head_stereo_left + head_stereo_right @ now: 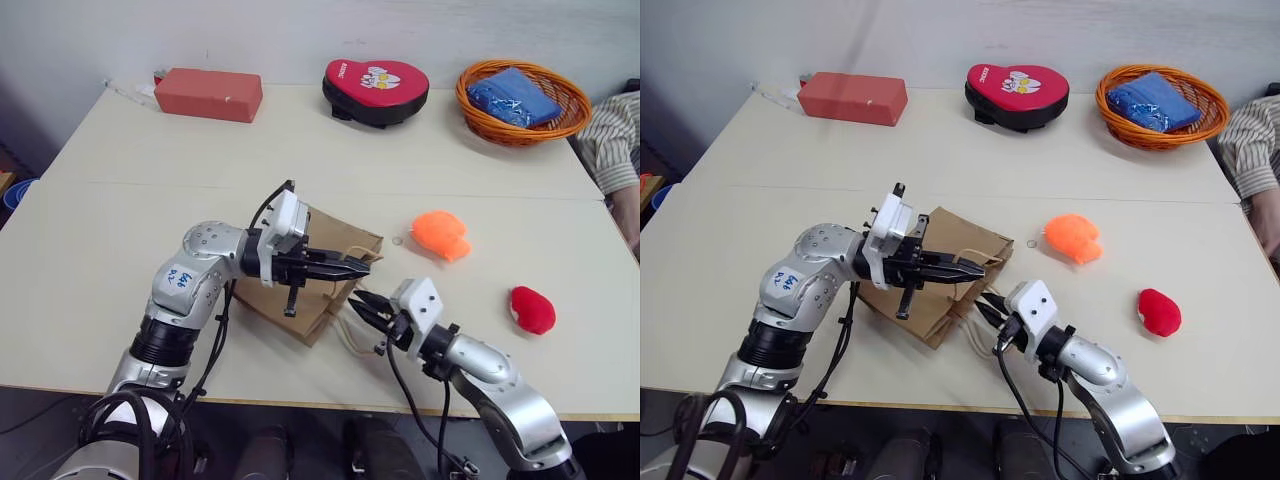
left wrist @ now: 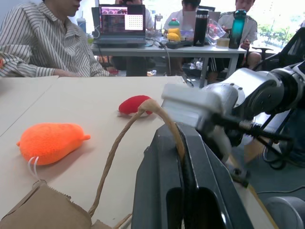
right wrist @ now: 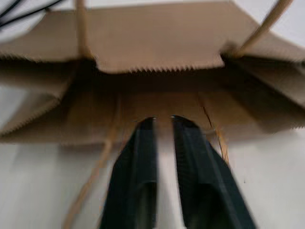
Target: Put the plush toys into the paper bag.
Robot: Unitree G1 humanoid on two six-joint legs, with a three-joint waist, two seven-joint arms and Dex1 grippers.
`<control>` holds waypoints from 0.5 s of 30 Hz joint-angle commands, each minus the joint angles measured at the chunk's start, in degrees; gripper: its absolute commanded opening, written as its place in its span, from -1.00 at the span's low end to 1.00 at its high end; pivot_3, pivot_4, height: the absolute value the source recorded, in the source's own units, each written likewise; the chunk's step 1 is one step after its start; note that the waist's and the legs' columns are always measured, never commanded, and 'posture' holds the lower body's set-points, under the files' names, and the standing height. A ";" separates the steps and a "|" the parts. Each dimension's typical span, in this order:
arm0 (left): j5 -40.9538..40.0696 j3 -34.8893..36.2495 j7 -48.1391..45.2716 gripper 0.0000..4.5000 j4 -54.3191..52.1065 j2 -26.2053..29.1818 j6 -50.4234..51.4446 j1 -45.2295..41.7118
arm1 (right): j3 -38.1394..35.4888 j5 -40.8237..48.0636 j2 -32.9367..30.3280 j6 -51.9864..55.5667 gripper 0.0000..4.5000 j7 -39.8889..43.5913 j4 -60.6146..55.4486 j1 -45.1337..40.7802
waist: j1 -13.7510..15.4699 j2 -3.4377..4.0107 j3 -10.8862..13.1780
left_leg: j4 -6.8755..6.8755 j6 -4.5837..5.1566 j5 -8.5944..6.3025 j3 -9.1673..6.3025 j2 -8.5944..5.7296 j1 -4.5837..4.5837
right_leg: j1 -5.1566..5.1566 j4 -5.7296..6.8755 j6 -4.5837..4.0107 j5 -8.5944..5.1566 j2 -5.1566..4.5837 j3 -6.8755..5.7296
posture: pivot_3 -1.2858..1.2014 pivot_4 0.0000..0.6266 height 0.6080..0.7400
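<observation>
Left eye view: left gripper (image 1: pixel 362 266) points level to the right, clamped on the paper bag (image 1: pixel 325 250) handle.
Right wrist view: right gripper (image 3: pixel 163 120), jaws narrow, faces the crinkled brown mouth. Left eye view: lumpy orange plush toy (image 1: pixel 441 235) and rounded red plush toy (image 1: pixel 532 309) lie right.

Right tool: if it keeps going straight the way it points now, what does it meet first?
Most likely the paper bag: the right tool points into the bag's open mouth, low by the near lip and a loose handle. Depth is unclear.
</observation>
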 commanded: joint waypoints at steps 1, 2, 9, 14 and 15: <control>-2.33 1.63 -0.09 -1.00 -3.10 0.94 1.05 -0.40 | 0.86 -1.38 0.52 -1.86 -0.99 1.19 1.01 -2.16 | -0.01 0.00 0.00 | 0.00 0.00 0.00 -0.01 0.00 0.00 | 0.00 0.00 0.00 0.00 0.01 -0.01 | 0.03 -0.52 1.00; -2.43 1.69 -0.17 -1.00 -3.15 1.22 1.36 -0.42 | 1.37 -1.51 0.82 -2.46 -0.99 2.02 2.04 -3.38 | -0.02 0.00 0.00 | 0.00 0.00 0.00 -0.01 0.00 0.00 | 0.00 0.01 0.00 0.00 0.02 -0.01 | 0.03 -0.52 1.00; -2.67 1.58 -0.35 -1.00 -3.14 1.43 2.35 -0.98 | 3.61 -2.73 2.53 -4.08 -0.99 5.73 6.76 -9.56 | -0.65 0.00 0.00 | -0.01 0.00 0.00 -0.02 0.01 0.01 | 0.00 0.04 0.00 0.00 0.04 -0.02 | 0.03 -0.52 1.00; -3.44 2.16 0.06 -1.00 -3.08 1.16 3.02 -1.47 | 4.74 -4.58 4.21 -3.20 -0.99 5.41 10.96 -11.82 | -0.64 0.00 0.00 | -0.01 -0.01 0.00 -0.02 0.01 0.01 | -0.01 0.04 0.00 0.00 0.03 -0.03 | 0.03 -0.52 1.00; -4.45 2.62 0.01 -1.00 -3.31 1.21 3.98 -1.72 | 4.44 -4.37 5.35 -2.82 -0.99 4.68 11.97 -11.98 | -0.64 0.00 0.00 | -0.01 0.00 0.00 -0.02 0.01 0.01 | -0.01 0.05 0.00 0.00 0.02 -0.02 | 0.03 -0.52 1.00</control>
